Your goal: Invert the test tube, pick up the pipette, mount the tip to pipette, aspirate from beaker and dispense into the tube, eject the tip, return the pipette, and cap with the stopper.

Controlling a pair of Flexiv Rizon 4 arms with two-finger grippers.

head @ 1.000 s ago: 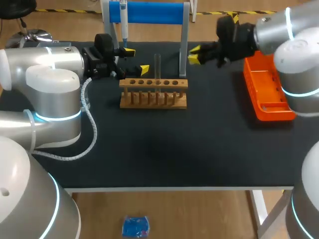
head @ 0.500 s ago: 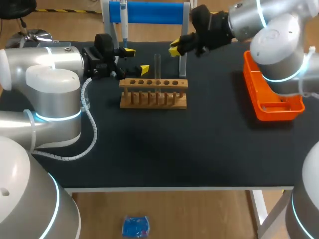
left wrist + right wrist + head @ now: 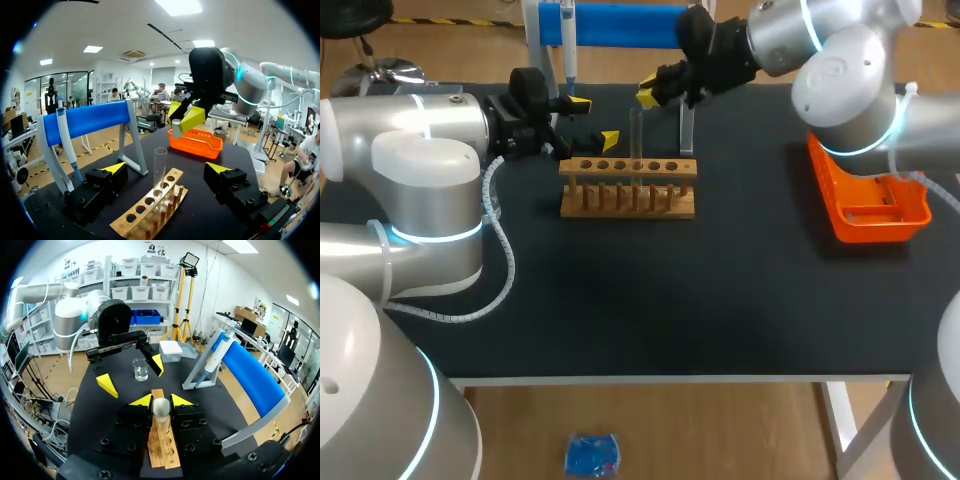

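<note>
A clear test tube [image 3: 636, 135] stands upright in the wooden rack [image 3: 628, 188]. In the left wrist view the tube [image 3: 159, 167] is between the fingers of my open left gripper [image 3: 167, 170], which do not touch it. My right gripper [image 3: 651, 95] hangs just above the tube's mouth, shut on a pale stopper [image 3: 161, 408]. The stopper [image 3: 175, 132] also shows in the left wrist view, under the right gripper's yellow tips. The pipette [image 3: 568, 45] hangs on the blue stand [image 3: 620, 25] behind the rack. A glass beaker [image 3: 140, 369] holding clear liquid stands past the rack.
An orange tray [image 3: 865, 195] lies at the table's right side. A white box [image 3: 172, 350] sits near the beaker. The stand's grey legs [image 3: 688, 100] rise close behind the rack. My left arm [image 3: 430, 140] fills the table's left side.
My right arm has swung left from beside the orange tray to above the test tube, still shut on the stopper. The left arm has kept still.
</note>
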